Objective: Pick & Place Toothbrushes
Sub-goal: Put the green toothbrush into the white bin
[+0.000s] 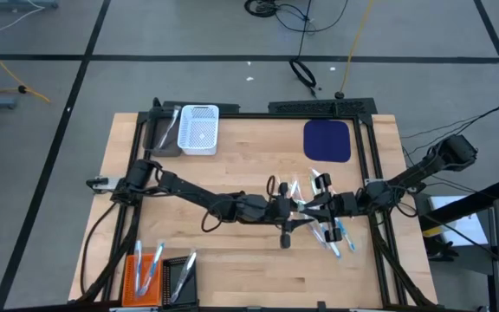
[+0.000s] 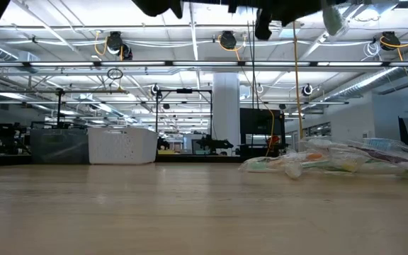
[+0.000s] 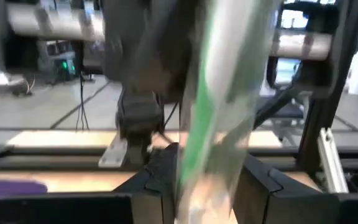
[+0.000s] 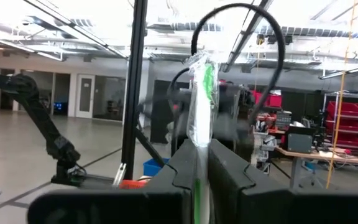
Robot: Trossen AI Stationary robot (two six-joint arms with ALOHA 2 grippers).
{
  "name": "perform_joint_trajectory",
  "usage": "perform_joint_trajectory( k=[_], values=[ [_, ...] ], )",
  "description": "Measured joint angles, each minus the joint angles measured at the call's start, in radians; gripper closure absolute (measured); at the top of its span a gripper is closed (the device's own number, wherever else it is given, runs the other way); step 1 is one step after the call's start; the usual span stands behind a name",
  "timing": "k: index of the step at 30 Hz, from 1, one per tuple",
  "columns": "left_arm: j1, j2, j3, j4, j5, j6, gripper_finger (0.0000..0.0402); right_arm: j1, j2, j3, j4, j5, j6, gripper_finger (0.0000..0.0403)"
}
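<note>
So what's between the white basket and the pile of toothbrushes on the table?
Bare wood. In the high view, nothing lies on the table between the white basket and the toothbrush pile; only the arms hang above.

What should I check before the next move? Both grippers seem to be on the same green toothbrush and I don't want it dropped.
1. Right gripper shut on the green toothbrush: ok, the wrapped brush stands up between its fingers.
2. Left gripper also gripping that brush: cannot tell; the brush sits between its fingers, contact unclear.
3. Both grippers clear of the table: ok, the low view shows nothing touching the surface under them.
4. Remaining toothbrushes undisturbed: ok, still piled right of centre.
5. White basket reachable: ok, at the far left edge, nothing blocking it.
</note>
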Motion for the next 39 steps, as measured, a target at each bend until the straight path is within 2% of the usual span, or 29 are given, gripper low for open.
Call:
perform_joint_trajectory(
  k=[3,7,8,12,20,27,32,39],
  values=[
    [-0.002,0.0,0.0,-0.004,0.0,-0.001,0.0308,0.0,-0.001,0.001,0.001,-0.003,0.001,0.0388],
    [0.008,0.0,0.0,-0.005,0.015,-0.002,0.0384,0.0,-0.001,0.001,-0.004,-0.004,0.003,0.0388],
    [0.012,0.0,0.0,-0.006,0.026,-0.007,0.0391,0.0,-0.001,0.001,-0.004,-0.002,0.004,0.0388],
    [0.016,0.0,0.0,-0.018,0.047,-0.044,0.0396,0.0,-0.001,0.001,-0.008,0.001,0.014,0.0372],
    [0.014,-0.015,0.0,-0.055,0.07,-0.065,0.0399,0.0,-0.017,0.001,-0.037,0.006,0.033,0.0281],
    [0.014,-0.134,0.001,-0.316,-0.013,-0.066,0.04,0.0,-0.078,0.001,-0.135,0.01,0.037,0.0229],
    [0.015,-0.249,-0.002,-0.607,-0.123,-0.1,0.04,0.0,-0.113,0.0,-0.213,0.01,0.053,0.0231],
    [0.047,-0.439,-0.103,-0.821,-0.268,-0.177,0.04,0.0,-0.121,0.0,-0.229,0.004,0.086,0.0246]
  ],
)
